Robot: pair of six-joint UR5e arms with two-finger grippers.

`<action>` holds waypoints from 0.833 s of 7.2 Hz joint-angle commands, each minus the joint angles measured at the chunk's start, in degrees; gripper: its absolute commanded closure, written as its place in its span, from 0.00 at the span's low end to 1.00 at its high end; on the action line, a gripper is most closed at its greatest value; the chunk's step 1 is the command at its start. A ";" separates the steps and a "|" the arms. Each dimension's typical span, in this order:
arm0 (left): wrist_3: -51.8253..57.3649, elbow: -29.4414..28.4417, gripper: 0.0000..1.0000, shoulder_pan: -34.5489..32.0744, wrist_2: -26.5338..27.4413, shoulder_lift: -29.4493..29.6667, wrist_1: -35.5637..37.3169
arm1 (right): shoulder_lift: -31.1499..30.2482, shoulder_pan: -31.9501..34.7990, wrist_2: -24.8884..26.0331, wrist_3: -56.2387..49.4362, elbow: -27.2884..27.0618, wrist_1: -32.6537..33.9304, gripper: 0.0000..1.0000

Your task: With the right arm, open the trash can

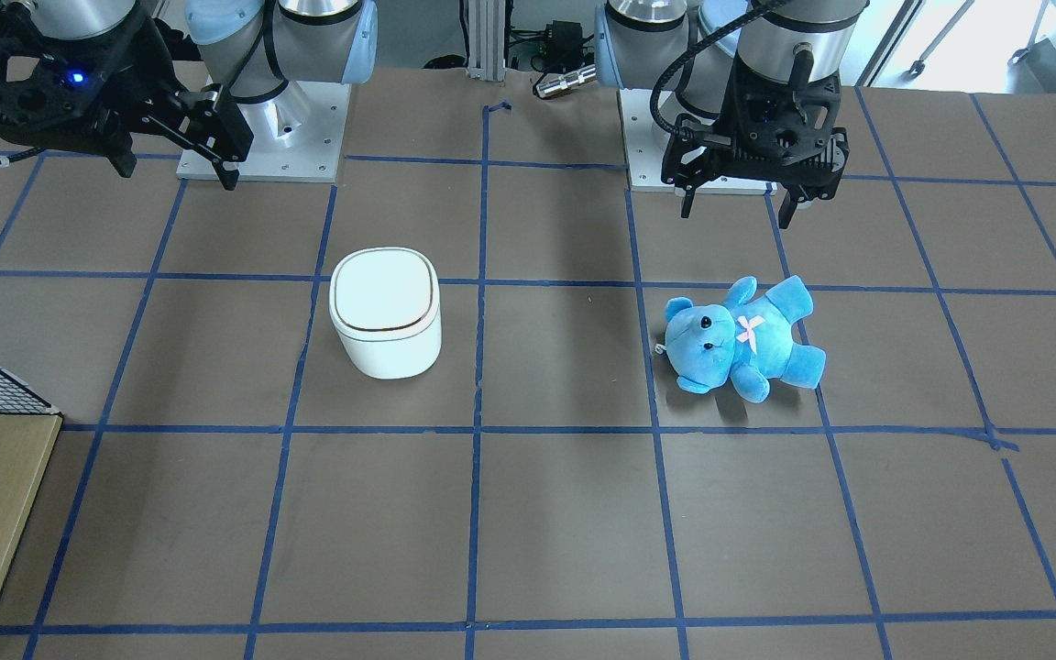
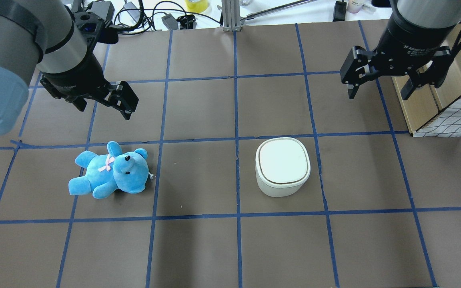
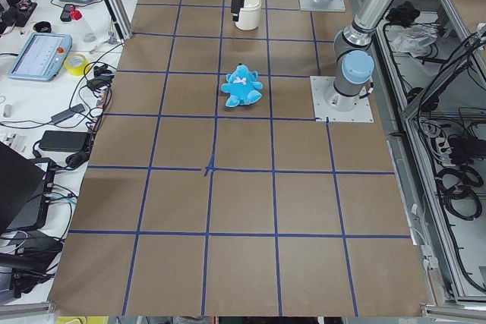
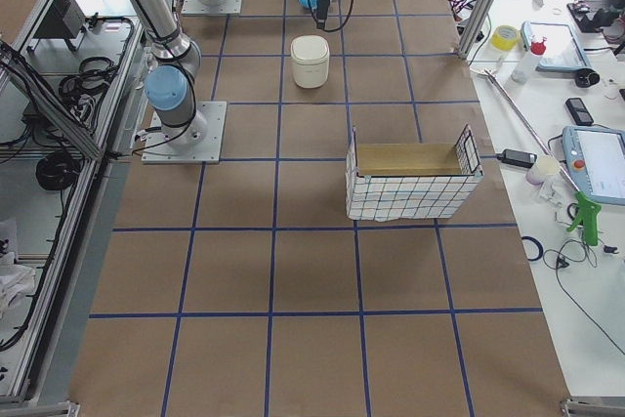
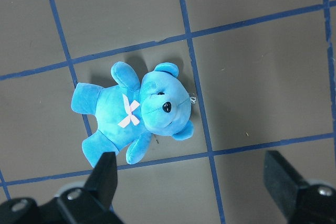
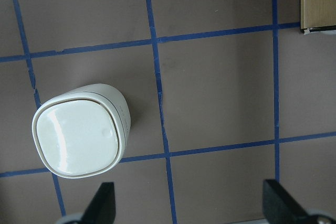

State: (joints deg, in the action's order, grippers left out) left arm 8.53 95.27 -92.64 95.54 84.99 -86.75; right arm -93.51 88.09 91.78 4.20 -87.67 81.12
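The white trash can stands on the brown mat with its lid shut; it also shows in the front view and the right wrist view. My right gripper is open and empty. It hangs above the mat, behind the can and off to its right, apart from it; in the front view it shows a blue light. My left gripper is open and empty above the mat, just behind a blue teddy bear.
A wire-mesh box with a wooden inside stands at the right edge, close to my right gripper. The teddy bear lies on its back in the left wrist view. Blue tape lines grid the mat. Cables and tools lie beyond the far edge.
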 commanded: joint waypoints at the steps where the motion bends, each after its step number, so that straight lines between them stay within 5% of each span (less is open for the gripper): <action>1: 0.00 0.00 0.00 0.00 0.00 0.00 0.00 | 0.00 0.06 -0.02 0.10 -0.04 0.18 0.00; 6: 0.00 0.00 0.00 0.00 0.00 0.00 0.00 | 0.00 0.33 -0.99 -3.59 -0.48 0.18 0.00</action>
State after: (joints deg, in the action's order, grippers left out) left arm 8.52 95.27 -92.64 95.54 84.99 -86.75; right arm -93.56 88.39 90.91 1.45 -88.04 81.27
